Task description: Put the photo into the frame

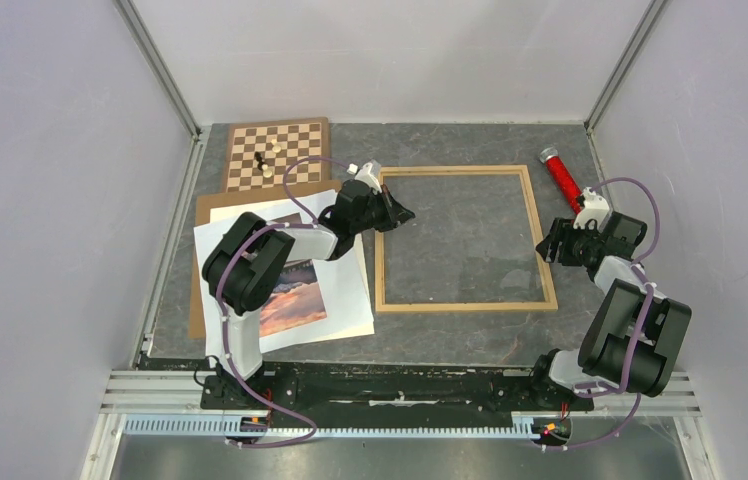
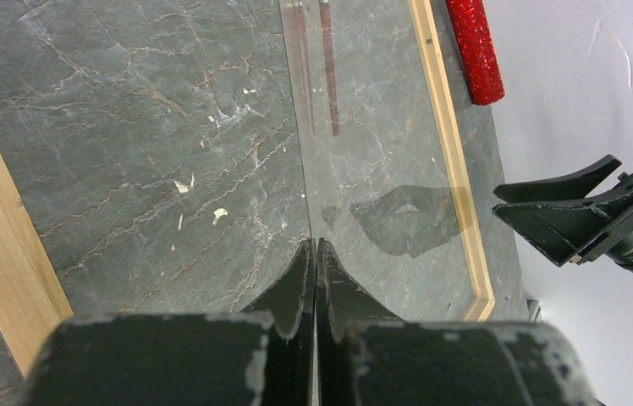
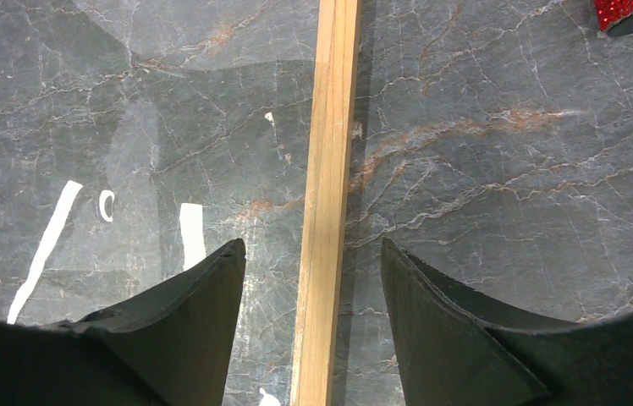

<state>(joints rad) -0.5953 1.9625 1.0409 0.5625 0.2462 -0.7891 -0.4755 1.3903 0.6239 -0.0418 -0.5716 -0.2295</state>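
Overhead layout with both wrist views; two arms, one frame, one photo.

The frame (image 1: 465, 305) lies flat on the right half of the table (image 1: 450, 345), its rails roughly square to the table edges; reflections inside it suggest a clear pane, though its extent cannot be made out.

The photo (image 1: 295, 300) lies outside the frame, just beyond its left rail, face up on white sheets (image 1: 345, 300) that rest on one brown backing board (image 1: 194, 300); the left arm (image 1: 250, 265) crosses above it and hides part of it; its long axis appears to run from near to far, slightly tilted.

The left gripper (image 1: 402, 213) hovers over the frame's left rail with its jaws pressed together tip to tip; a faint straight line leads away from the tips, and whether they pinch a clear edge cannot be told.

The right gripper (image 1: 548, 247) stands with its jaws spread, one on each side of the frame's right rail, holding nothing.

Key relation: the photo lies to the left of the left gripper and nearer the bases, so the left arm is the closer one by far; the right arm has the whole frame between itself and the photo.

Also present: one chessboard (image 1: 280, 150) at the far left carrying a few chess pieces (image 1: 265, 165); one red tube (image 1: 562, 178) beyond the frame's far right corner.
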